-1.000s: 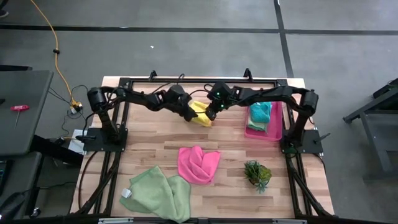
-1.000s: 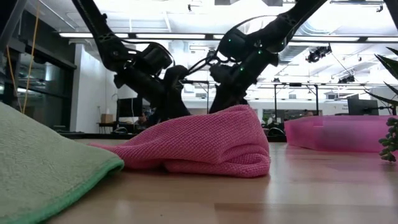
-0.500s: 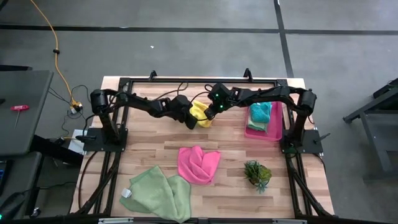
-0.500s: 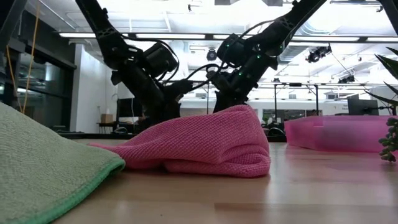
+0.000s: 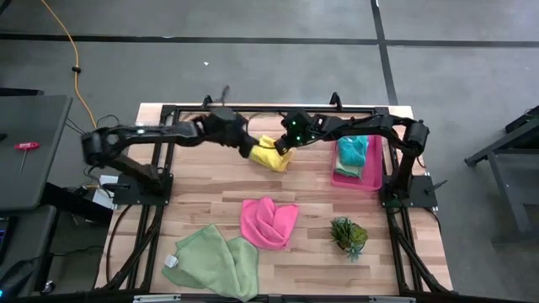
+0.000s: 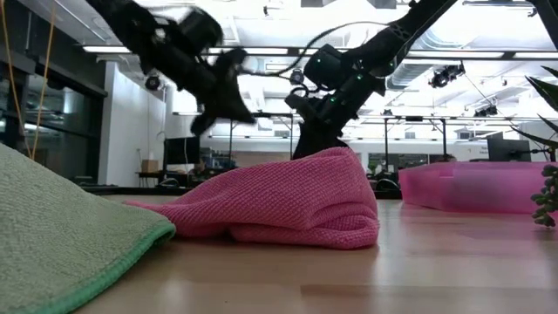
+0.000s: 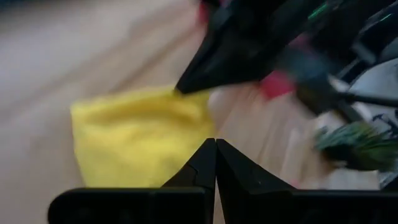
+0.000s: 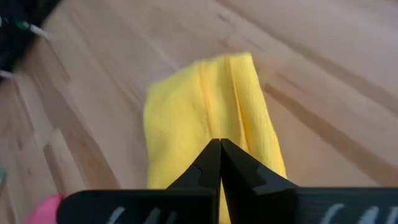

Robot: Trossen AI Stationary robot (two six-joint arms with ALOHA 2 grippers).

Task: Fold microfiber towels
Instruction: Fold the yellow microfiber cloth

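The yellow towel (image 5: 271,155) lies folded on the table at the far middle; it also shows in the left wrist view (image 7: 134,140) and the right wrist view (image 8: 205,124). My left gripper (image 5: 247,146) is shut and empty, raised above the towel's left side (image 6: 218,106). My right gripper (image 5: 284,151) is shut, tips down above the towel. The hot pink towel (image 5: 268,220) lies crumpled mid-table. One pale green towel lies at the near left. The teal towel (image 5: 354,151) lies in the pink tray (image 5: 344,178). My right gripper's shut fingertips (image 7: 186,84) hover above the folded yellow towel, slanting down from the table's right. No cloth shows between the fingers. The towel lies flat on the table.
A small spiky green plant (image 5: 348,236) stands at the near right. The pink tray sits at the far right beside the right arm's base. The dark frame rails run along the table's left, right and far edges. Bare wood lies between the yellow and pink towels.
My left gripper has risen off the table. The yellow towel stays folded in place. My right gripper stays above the towel.
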